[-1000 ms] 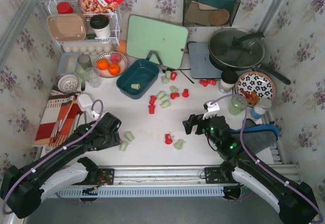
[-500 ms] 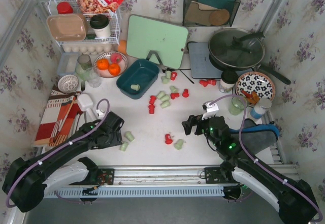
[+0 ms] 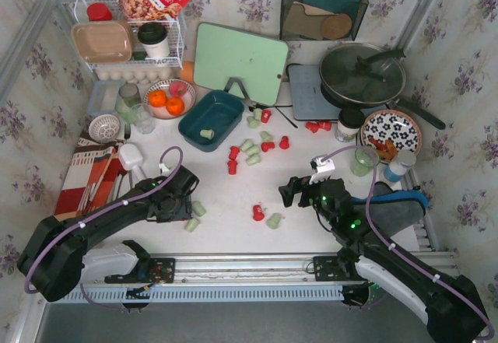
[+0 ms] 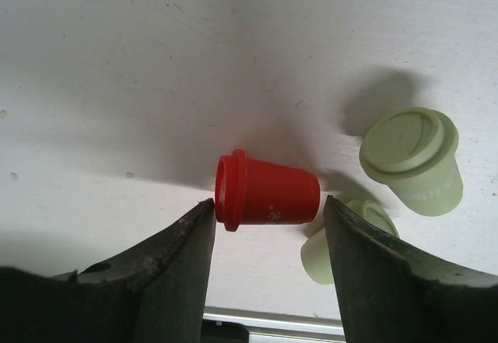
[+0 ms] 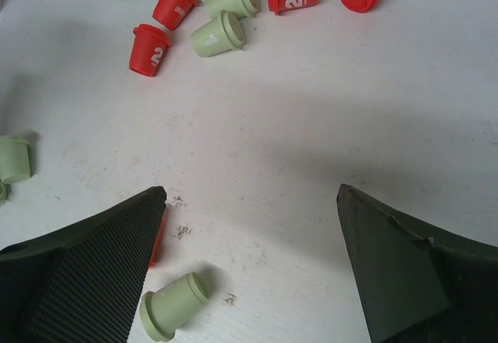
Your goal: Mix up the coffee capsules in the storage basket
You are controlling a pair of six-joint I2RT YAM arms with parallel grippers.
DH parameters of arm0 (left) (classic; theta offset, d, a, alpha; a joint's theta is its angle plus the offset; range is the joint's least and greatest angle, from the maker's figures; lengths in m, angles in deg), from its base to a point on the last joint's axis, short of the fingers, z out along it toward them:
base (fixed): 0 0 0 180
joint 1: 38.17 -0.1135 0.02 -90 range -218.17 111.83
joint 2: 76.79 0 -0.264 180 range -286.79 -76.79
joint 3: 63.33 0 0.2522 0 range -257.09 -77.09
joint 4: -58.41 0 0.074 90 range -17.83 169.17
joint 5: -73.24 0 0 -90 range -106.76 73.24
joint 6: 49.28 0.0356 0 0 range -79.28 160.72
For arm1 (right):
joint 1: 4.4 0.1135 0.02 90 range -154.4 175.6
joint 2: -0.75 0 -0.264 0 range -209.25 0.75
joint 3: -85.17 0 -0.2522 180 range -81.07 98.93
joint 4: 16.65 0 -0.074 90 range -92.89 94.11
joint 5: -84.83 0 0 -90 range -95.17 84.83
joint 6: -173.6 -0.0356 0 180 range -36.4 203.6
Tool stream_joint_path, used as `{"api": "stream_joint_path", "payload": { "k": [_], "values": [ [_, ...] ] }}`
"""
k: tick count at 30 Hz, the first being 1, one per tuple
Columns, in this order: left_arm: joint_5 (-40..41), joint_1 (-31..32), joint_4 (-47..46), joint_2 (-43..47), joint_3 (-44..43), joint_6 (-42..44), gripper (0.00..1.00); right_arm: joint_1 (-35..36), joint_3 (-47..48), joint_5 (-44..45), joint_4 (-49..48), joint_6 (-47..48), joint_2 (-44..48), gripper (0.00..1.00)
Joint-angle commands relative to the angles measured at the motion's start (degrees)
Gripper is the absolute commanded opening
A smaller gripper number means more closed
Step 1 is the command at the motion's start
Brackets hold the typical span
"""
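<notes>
The left fingers (image 4: 183,257) have advanced since a second ago. They now straddle a red capsule (image 4: 272,195) lying on the tabletop (image 4: 117,63), parted and not gripping. The right fingers (image 5: 101,250) are unmoved, spread wide. The storage basket (image 3: 226,110) holds one green capsule (image 3: 207,133).

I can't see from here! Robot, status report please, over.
Left gripper open, straddling a red capsule on its side; two green capsules close beside. Right gripper open, empty. Storage basket holds one green capsule.
</notes>
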Motion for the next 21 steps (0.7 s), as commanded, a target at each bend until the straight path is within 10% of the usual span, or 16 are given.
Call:
{"api": "stream_joint_path", "payload": {
  "k": [1, 21],
  "values": [
    [0.0, 0.0, 0.4, -0.4, -0.1, 0.0, 0.57, 0.1, -0.1, 0.0, -2.6, 0.5, -0.4, 1.0],
    [6.8, 0.0, -1.6, 11.1, 0.2, 1.4, 0.28, 0.1, -1.8, -0.4, -5.3, 0.4, -2.4, 1.0]
  ]
}}
